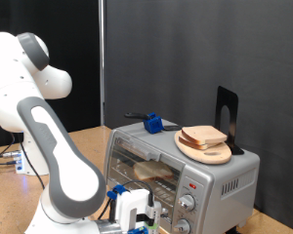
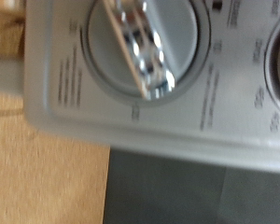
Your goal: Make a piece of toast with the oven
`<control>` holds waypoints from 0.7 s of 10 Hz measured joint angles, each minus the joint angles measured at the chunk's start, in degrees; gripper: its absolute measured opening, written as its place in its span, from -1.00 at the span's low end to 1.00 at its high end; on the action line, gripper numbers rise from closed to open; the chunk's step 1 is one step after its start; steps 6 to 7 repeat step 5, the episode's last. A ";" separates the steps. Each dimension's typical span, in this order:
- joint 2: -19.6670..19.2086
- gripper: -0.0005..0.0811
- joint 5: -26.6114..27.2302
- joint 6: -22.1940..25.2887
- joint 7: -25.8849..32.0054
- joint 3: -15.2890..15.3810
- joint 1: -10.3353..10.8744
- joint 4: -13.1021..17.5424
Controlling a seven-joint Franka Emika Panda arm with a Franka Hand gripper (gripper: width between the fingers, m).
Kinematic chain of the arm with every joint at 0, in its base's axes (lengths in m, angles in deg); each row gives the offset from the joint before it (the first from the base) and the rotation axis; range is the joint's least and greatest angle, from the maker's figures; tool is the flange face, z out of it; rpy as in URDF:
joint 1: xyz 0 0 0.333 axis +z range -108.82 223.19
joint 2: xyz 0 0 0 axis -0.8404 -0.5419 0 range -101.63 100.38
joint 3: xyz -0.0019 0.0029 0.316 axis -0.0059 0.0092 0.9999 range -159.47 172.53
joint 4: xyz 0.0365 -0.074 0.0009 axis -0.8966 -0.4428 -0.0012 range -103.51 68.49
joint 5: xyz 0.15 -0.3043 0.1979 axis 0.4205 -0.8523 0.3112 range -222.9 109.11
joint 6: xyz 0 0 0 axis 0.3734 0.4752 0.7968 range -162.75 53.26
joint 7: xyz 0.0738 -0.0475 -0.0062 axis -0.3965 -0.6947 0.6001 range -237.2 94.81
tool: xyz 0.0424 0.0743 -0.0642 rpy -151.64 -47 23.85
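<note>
The silver oven stands at the exterior view's lower right, and its glass door looks closed. Through the glass, the piece of toast lies on the wire rack. Two round knobs and a red light sit on the front panel. My gripper hangs low in front of the oven, just left of the knobs. In the wrist view, one knob with a shiny metal grip shows at the top middle, very close up and blurred. My fingers do not show there.
On the oven's top rest a stacked pair of bread slices on a round wooden plate, a blue object and a black bracket. Wooden table lies beside the oven. A black curtain hangs behind.
</note>
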 joint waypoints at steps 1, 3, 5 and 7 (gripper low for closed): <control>-0.02 0.99 -0.76 2.00 -1.69 -0.27 -0.04 0.01; -0.12 0.99 -1.22 5.04 -2.76 -0.46 -0.15 0.00; -0.16 0.99 -1.59 6.04 -2.86 -0.52 -0.15 -0.08; -0.16 0.99 -1.59 6.04 -2.86 -0.52 -0.15 -0.08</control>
